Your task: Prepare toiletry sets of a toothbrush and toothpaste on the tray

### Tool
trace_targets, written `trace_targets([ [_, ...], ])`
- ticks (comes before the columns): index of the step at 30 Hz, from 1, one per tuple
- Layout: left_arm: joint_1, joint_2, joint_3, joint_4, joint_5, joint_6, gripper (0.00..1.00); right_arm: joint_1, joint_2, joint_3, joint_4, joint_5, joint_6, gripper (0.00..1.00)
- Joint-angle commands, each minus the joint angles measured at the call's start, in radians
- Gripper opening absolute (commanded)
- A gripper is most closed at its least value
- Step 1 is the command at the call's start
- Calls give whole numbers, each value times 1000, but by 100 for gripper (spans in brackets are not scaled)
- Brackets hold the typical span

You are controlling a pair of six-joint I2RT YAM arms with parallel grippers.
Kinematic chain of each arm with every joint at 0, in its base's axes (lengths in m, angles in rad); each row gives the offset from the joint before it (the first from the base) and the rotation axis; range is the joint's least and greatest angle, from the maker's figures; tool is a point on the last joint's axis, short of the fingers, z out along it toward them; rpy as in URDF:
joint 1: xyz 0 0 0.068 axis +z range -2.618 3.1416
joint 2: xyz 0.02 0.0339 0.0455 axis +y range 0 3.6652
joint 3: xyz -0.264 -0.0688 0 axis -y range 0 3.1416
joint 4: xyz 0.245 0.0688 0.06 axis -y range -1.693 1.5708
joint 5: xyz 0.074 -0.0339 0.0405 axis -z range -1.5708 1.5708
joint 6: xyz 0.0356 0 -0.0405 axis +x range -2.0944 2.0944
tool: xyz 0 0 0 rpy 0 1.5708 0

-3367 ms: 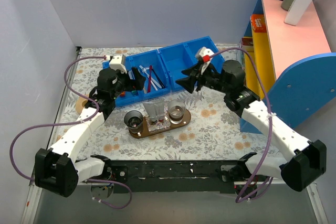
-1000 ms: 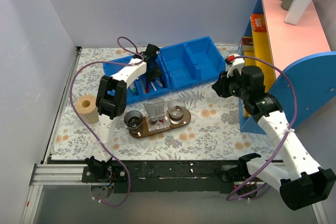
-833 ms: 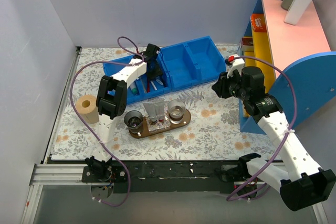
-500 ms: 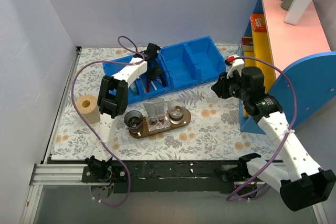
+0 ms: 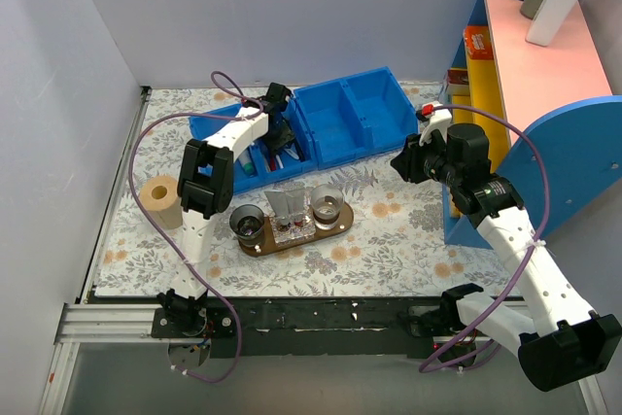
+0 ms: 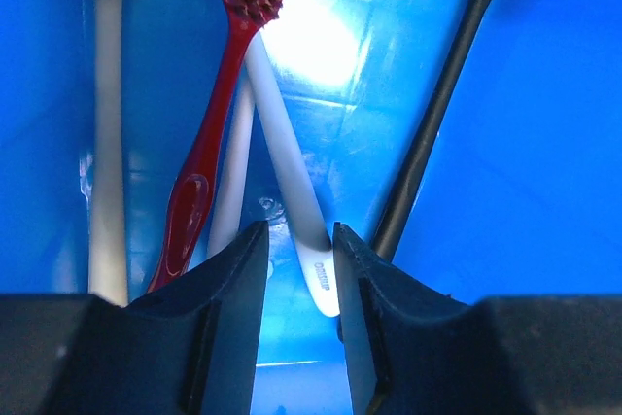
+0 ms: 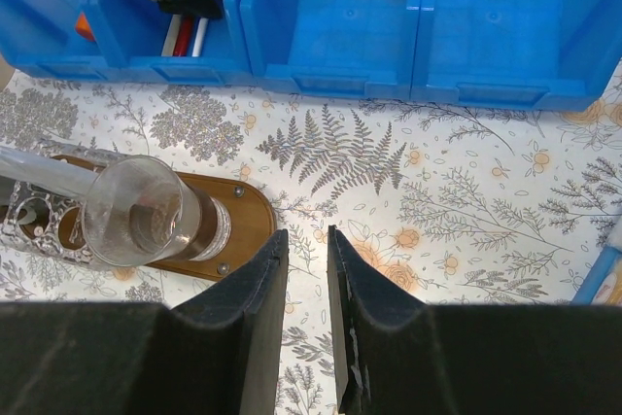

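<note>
The left fingers (image 5: 279, 135) reach into the blue bin (image 5: 340, 123); the right fingers (image 5: 400, 164) hover above the table (image 5: 389, 240), right of the tray (image 5: 347, 220).

top external: fixed high behind the arm bases, pitched down and forward; far view; the whole table (image 5: 389, 240), blue bins (image 5: 340, 119), tray (image 5: 342, 223) and both arms are covered.
left wrist: pointed straight down into one bin compartment, very close; frame is filled by toothbrush handles (image 6: 277, 133); left gripper (image 6: 299, 235) is seen at the bottom edge.
right wrist: tilted down toward the bins, medium range; right gripper (image 7: 306, 240) is seen at bottom centre, the tray's end at left.
shared, top/right wrist: bins, tray end, floral table surface.
shared, all three: the compartment entered by the left gripper, caught top left in the right wrist view.
</note>
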Motion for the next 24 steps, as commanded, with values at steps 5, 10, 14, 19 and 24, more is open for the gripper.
trace_targets([
  [5, 34, 49, -18, -37, -42, -18, 20, -8, -5, -20, 17, -9, 5, 30],
  [10, 34, 39, -19, -41, -57, -3, 5, -8, -9, -21, 15, -7, 1, 29],
  [14, 34, -35, -65, 10, -59, 46, 0, -9, -14, -21, 20, -9, -5, 30],
  [19, 31, -162, -119, 119, -80, 129, 0, -8, -18, -18, 32, -13, -10, 29],
  [24, 28, -242, -131, 218, -66, 209, 0, -8, -37, -38, 44, -35, -4, 29],
])
